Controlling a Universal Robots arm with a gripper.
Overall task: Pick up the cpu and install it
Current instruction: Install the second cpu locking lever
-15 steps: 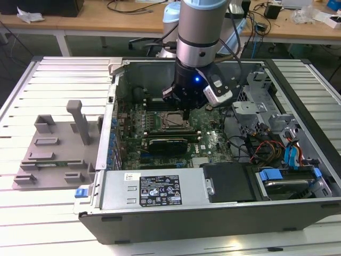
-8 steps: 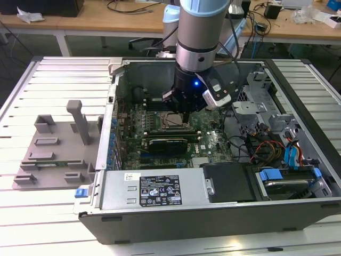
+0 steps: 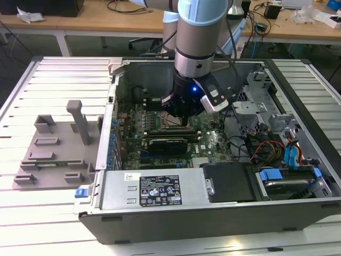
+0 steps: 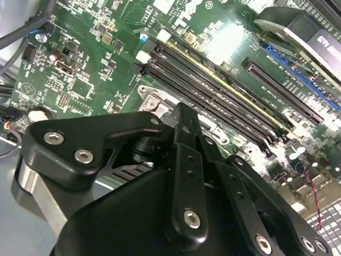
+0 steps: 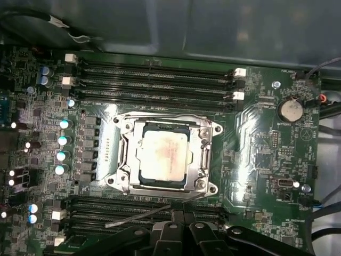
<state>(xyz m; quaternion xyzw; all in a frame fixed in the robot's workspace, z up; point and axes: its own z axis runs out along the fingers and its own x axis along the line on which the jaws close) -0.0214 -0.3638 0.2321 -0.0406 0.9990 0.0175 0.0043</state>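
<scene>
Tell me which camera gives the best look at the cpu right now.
The first wrist view: the cpu faces the camera squarely, seated in the socket frame on the motherboard. In the exterior view the gripper hangs over that spot, and in the second wrist view the gripper's body covers most of the socket.

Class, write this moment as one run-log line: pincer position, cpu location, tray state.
pincer: over motherboard inside case | cpu: seated in socket frame | grey tray: outside case, no chip visible
</scene>
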